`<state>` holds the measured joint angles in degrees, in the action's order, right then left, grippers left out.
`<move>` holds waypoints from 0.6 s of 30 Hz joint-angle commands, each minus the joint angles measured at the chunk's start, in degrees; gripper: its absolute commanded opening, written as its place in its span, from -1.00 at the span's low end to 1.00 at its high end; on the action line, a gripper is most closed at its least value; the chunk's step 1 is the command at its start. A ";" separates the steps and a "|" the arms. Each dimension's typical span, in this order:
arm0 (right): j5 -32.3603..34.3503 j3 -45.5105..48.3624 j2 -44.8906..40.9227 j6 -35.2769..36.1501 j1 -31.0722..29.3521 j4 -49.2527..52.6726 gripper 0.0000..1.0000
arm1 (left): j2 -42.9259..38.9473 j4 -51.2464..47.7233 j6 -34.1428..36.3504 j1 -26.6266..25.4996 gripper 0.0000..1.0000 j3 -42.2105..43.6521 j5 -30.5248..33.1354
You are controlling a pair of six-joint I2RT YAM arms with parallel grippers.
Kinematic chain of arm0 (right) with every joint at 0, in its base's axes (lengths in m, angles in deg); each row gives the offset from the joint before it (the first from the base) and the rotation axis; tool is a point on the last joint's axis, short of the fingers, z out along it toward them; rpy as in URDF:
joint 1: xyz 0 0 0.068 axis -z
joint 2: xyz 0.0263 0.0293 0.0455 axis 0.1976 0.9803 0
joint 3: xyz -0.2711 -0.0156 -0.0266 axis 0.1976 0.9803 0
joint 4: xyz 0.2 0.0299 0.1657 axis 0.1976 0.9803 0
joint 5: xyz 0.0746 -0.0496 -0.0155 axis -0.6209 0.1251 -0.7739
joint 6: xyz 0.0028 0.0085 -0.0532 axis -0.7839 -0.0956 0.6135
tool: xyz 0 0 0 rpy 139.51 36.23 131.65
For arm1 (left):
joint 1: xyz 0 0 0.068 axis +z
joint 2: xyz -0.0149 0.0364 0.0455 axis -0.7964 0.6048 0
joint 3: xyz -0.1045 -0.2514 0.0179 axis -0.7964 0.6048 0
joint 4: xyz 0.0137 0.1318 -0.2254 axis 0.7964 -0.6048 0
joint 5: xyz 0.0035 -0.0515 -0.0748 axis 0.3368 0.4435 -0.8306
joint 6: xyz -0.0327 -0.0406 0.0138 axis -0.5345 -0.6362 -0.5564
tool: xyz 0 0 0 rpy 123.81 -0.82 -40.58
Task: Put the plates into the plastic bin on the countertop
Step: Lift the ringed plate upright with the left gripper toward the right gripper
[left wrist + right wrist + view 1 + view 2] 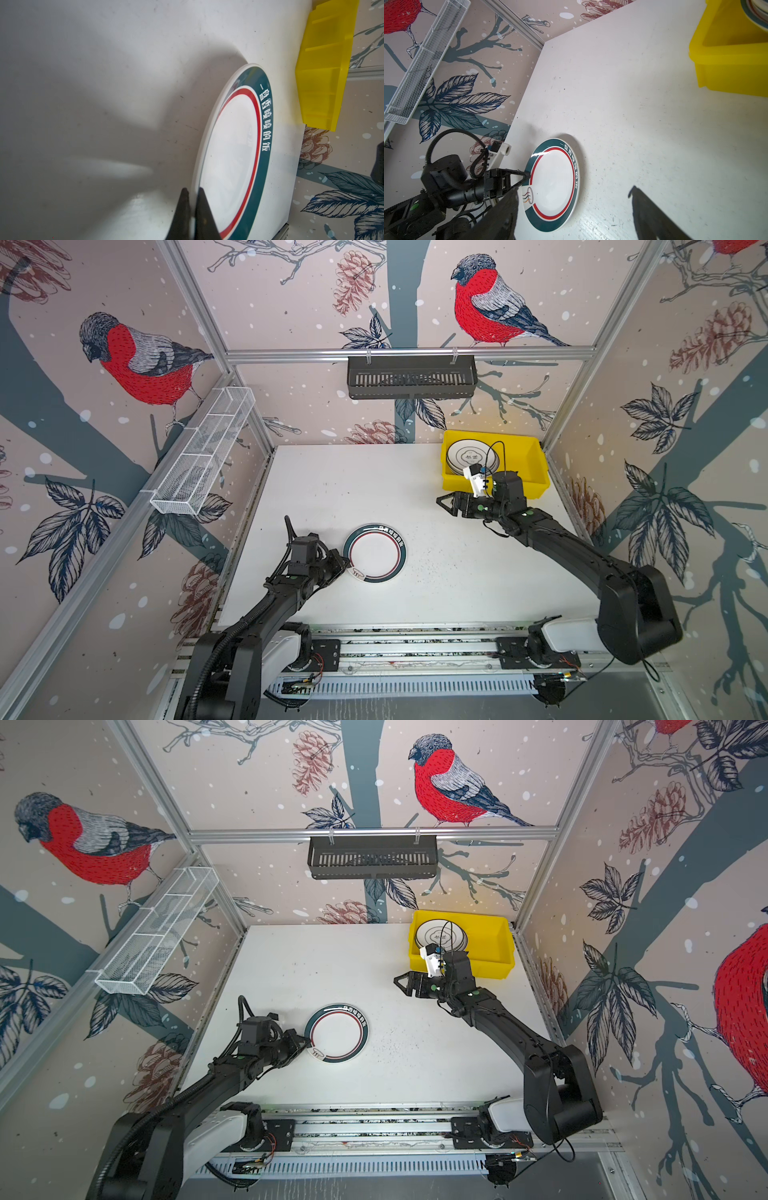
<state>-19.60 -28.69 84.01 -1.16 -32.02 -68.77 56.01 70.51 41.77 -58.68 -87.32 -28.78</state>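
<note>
- A white wire mesh tray (203, 452) is hung on the left wall, above the left edge of the countertop (415, 497) and clear of both arms.
- The left gripper (347, 562) is clenched on the left rim of a plate (376, 553), white with a dark green lettered rim and a red ring. In the left wrist view one of its fingers (182, 207) is seen on each side of that rim.
- The plate is found left of the middle of the countertop, well apart from every edge. Whether its gripped side is raised off the surface cannot be told.
- Bare countertop is left open all round the plate, toward the back wall, the front frame rail (415, 649) and the right arm.
- A black slotted basket (411, 377) is hung on the back rail, high above the surface.
- The right gripper (444, 504) is held with its jaws spread wide and nothing between them. It is pointed left, just in front of the front-left corner of the plastic bin (498, 433), between the plate and the bin.
- The plastic bin is set in the back right corner, near both walls. A stack of plates (471, 456) is held in its left half, and its front wall is partly covered by the right arm's wrist in both top views.
</note>
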 commanded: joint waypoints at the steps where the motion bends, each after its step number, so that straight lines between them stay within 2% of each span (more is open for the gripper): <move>1: 0.11 -0.41 -0.48 -0.18 -0.21 -1.49 0.70 | -0.11 0.21 0.31 0.00 -1.00 -0.10 3.68; 6: -0.02 -1.25 0.92 -0.17 -0.38 -1.10 0.70 | -0.69 1.33 -0.09 0.00 -1.00 -0.41 4.47; 18: -0.42 -1.11 4.13 -1.00 -1.20 -1.97 0.70 | 1.22 5.09 -0.82 -0.04 -1.00 -7.36 0.13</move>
<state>-19.63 -29.76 88.14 -1.51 -33.09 -68.84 57.06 71.40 41.84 -58.68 -93.23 -26.60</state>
